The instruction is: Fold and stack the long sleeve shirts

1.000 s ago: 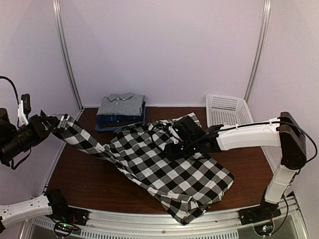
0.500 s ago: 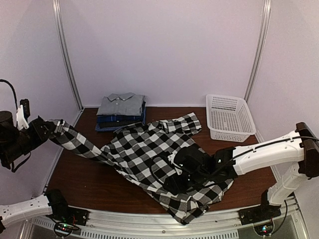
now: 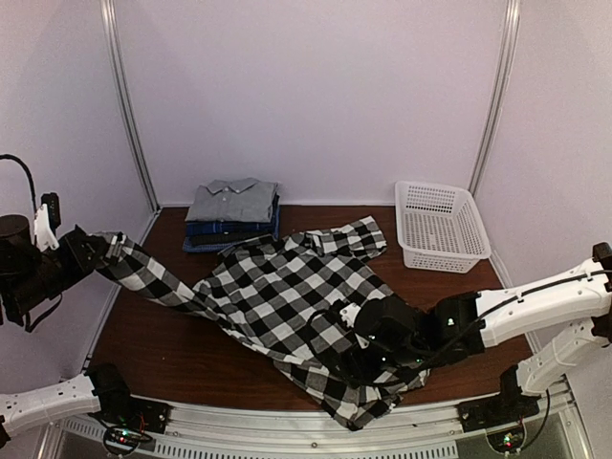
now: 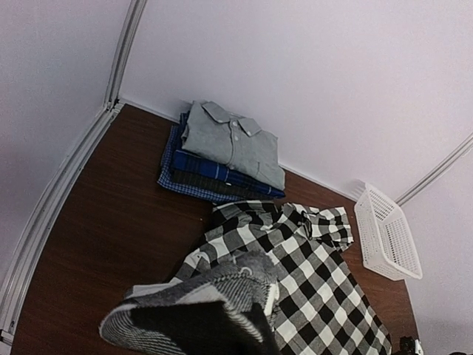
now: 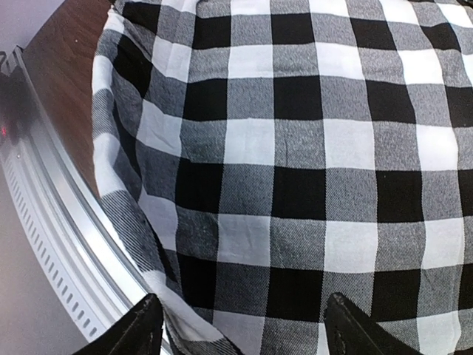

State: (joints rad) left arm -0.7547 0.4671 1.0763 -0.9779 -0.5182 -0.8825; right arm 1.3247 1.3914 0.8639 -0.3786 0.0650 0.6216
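Your left claw (image 3: 99,246) is clamped on a sleeve of the black-and-white checked shirt (image 3: 287,296), holding it stretched up past the table's (image 3: 158,349) left edge. Your right claw (image 5: 242,331) hangs with fingers apart over the shirt's near hem. The other shirts (image 3: 232,212) lie stacked at the back, grey one on top.

The checked shirt (image 5: 295,148) under the jaws of the right gripper (image 5: 242,329) has large black and white squares. Far beyond them, the grey shirt (image 3: 232,199) is plain, on dark blue shirts (image 3: 229,231). The basket (image 3: 440,225) is white, the table (image 3: 163,344) brown.
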